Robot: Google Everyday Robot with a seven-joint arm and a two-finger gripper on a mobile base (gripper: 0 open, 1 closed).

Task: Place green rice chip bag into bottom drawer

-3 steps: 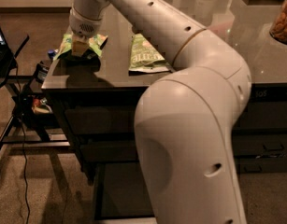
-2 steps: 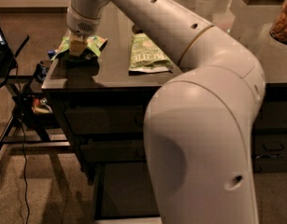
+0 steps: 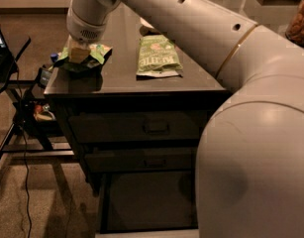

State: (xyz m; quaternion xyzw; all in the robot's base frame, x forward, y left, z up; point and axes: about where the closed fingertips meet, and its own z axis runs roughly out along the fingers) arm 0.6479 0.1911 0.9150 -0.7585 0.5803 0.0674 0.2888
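Observation:
The green rice chip bag (image 3: 94, 53) hangs from my gripper just above the front left corner of the dark cabinet top (image 3: 122, 78). My gripper (image 3: 78, 53) holds the bag from above and is shut on its middle, so the bag bunches up on both sides. Pale fingers (image 3: 77, 56) cover the bag's centre. The bottom drawer (image 3: 151, 202) stands pulled open at the foot of the cabinet, dark inside, with its pale front rim (image 3: 141, 233) at the lower edge of the view. My arm's large white elbow (image 3: 255, 152) hides the cabinet's right side.
A flatter olive-green bag (image 3: 159, 57) with white lettering lies in the middle of the cabinet top. Two shallower shut drawers (image 3: 151, 128) sit above the open one. A stand with cables (image 3: 23, 108) and a laptop edge (image 3: 0, 48) is at the left.
The arm's elbow has swung further right and fills more of the view. The gripper stays on the bag above the same corner of the cabinet top.

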